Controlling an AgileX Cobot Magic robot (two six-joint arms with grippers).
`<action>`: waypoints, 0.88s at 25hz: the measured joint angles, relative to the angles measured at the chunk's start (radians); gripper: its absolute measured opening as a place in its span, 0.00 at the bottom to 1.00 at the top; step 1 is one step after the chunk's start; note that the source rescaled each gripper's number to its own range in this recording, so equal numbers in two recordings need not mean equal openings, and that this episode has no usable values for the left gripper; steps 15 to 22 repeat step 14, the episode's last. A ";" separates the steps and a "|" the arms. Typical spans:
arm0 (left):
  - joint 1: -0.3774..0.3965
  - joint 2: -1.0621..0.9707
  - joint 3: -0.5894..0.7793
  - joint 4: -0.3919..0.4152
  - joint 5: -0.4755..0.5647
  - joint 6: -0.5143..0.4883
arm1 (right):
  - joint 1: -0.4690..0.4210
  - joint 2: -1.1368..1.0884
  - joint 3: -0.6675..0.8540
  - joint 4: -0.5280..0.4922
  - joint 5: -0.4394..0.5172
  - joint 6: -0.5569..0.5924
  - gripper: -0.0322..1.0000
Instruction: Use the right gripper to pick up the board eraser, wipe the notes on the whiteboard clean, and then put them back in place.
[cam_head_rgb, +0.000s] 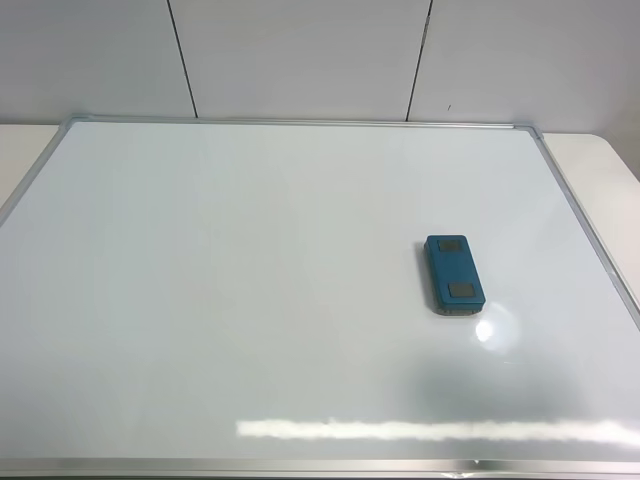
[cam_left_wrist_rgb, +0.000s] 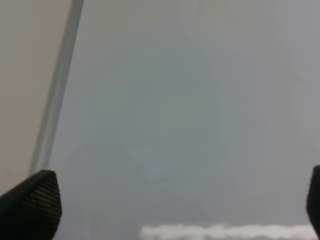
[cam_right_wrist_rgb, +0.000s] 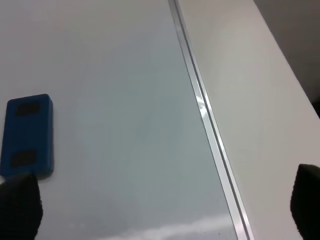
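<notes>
The teal-blue board eraser lies flat on the whiteboard, right of its middle, with two dark patches on top. It also shows in the right wrist view. No marker notes show on the board in any view. My right gripper is open and empty above the board's right frame, with the eraser just beyond one fingertip. My left gripper is open and empty above the board near its left frame. Neither arm shows in the exterior high view.
The whiteboard lies on a white table that shows beyond its right and left edges. A pale panelled wall stands behind. Bright light reflections lie along the board's near edge.
</notes>
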 joint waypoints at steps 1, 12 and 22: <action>0.000 0.000 0.000 0.000 0.000 0.000 | 0.000 0.000 0.000 0.000 0.000 0.010 1.00; 0.000 0.000 0.000 0.000 0.000 0.000 | 0.000 0.000 0.001 -0.018 0.000 0.032 1.00; 0.000 0.000 0.000 0.000 0.000 0.000 | 0.000 0.000 0.001 -0.018 0.000 0.032 1.00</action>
